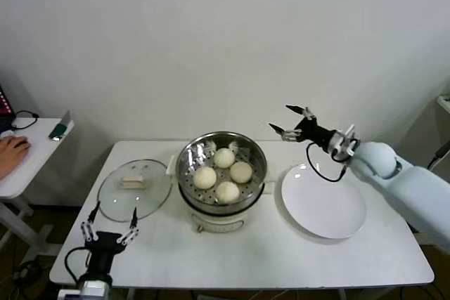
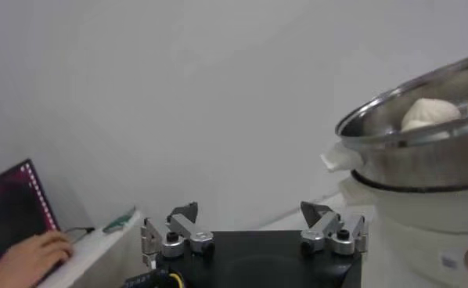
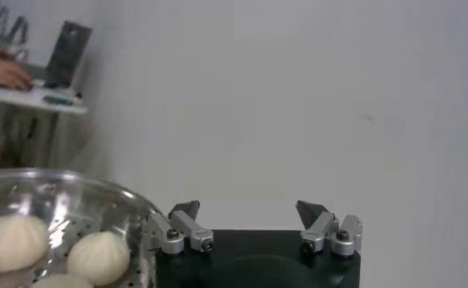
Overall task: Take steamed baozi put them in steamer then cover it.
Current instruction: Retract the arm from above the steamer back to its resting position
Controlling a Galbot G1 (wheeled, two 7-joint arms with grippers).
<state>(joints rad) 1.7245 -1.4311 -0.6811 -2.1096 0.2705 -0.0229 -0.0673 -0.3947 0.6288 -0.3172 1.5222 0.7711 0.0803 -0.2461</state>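
Down at the table's near edge, the left gripper [image 1: 109, 232] waits with fingers spread wide, holding nothing. Just beyond it lies the cover [image 1: 134, 189], left of the steamer [image 1: 221, 173]. All four steamed baozi [image 1: 223, 175] sit inside. Farther off, the right gripper [image 1: 290, 121] hangs open too.

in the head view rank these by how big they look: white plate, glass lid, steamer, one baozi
1. steamer and white plate: look about alike, so no ranking between them
2. glass lid: slightly smaller
3. baozi: by far the smallest
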